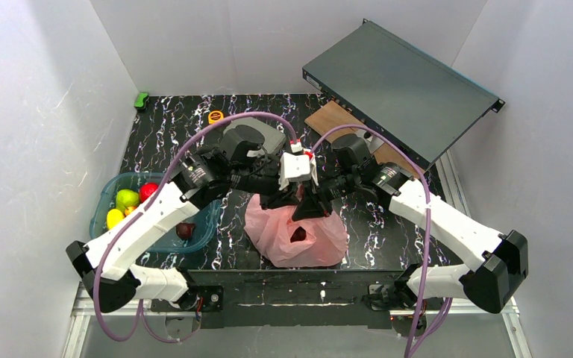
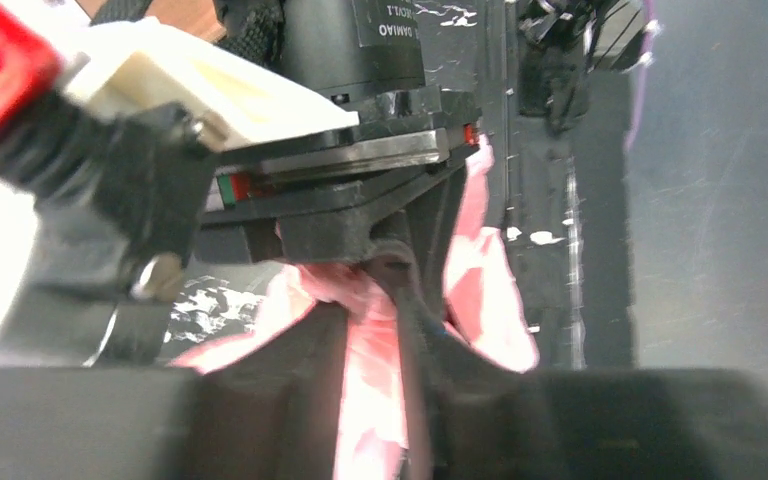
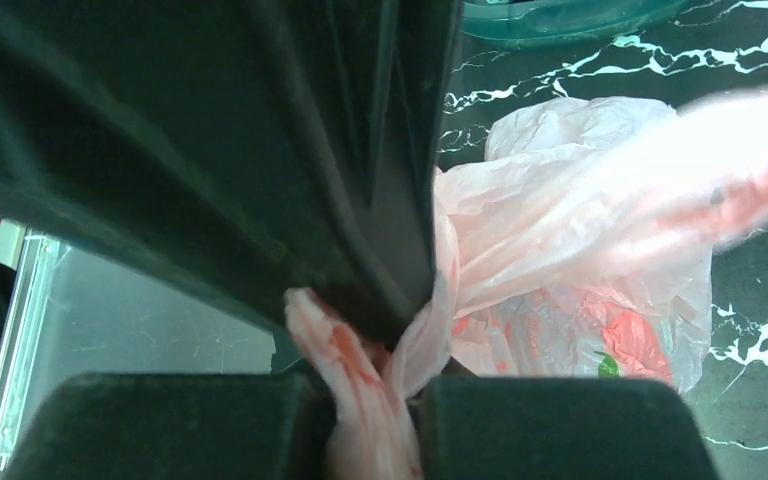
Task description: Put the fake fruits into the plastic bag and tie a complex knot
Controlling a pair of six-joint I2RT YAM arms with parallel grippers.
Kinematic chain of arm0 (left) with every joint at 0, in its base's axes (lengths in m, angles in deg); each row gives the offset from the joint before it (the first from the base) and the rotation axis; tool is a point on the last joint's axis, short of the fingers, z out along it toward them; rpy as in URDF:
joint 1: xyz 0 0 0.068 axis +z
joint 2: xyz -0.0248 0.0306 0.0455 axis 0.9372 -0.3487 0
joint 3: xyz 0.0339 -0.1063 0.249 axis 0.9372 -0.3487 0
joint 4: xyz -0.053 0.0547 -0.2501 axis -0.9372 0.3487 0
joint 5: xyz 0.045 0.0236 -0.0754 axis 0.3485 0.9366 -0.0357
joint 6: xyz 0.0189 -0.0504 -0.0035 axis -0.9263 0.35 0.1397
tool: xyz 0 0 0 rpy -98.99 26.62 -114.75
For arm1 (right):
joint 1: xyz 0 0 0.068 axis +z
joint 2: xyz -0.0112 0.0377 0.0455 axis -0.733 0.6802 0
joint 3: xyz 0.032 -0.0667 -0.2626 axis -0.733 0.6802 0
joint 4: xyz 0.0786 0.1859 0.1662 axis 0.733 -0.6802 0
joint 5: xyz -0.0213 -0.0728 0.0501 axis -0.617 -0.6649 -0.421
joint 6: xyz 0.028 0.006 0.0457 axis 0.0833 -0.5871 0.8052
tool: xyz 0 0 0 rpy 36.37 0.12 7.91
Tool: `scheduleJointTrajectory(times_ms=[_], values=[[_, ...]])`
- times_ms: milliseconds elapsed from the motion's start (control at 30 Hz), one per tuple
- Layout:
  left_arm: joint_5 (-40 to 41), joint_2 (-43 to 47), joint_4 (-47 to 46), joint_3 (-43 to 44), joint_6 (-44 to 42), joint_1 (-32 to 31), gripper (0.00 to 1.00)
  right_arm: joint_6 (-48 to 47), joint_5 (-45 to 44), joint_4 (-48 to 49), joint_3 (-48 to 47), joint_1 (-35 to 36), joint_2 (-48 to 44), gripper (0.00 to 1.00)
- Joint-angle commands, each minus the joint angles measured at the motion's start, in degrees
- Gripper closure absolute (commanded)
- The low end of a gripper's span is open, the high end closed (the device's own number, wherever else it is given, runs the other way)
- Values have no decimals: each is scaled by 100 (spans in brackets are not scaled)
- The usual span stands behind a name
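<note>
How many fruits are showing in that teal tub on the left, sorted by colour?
Yellow-green fruit: 1
Red fruit: 1
Yellow fruit: 1
Orange-yellow fruit: 1
Dark maroon fruit: 1
Total: 5 showing in the teal tub; the left arm crosses over it and may hide more.

Black marbled tabletop (image 1: pixel 388 246) carries a teal tub (image 1: pixel 98 205) at left, plastic bag (image 1: pixel 321 239) near centre, small green object (image 1: pixel 142 100) at far-left corner, wooden board (image 1: pixel 330 118) far right.
</note>
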Motion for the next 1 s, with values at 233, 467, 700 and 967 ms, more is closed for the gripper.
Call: scheduleJointTrajectory(times_ms=[233, 467, 700, 967], values=[[-1185, 284, 2250, 981, -1639, 1841, 35, -451, -25, -20, 25, 25, -246, 96], [-1436, -111, 2574, 819, -3799, 2515, 24, -1088, 283, -217, -144, 59, -267, 97], [-2153, -157, 1656, 268, -4333, 2419, 18, -1820, 186, -563, -339, 138, -233, 97], [-2203, -319, 1470, 232, -4485, 1951, 26, -1974, 166, -642, -369, 176, -170, 97]])
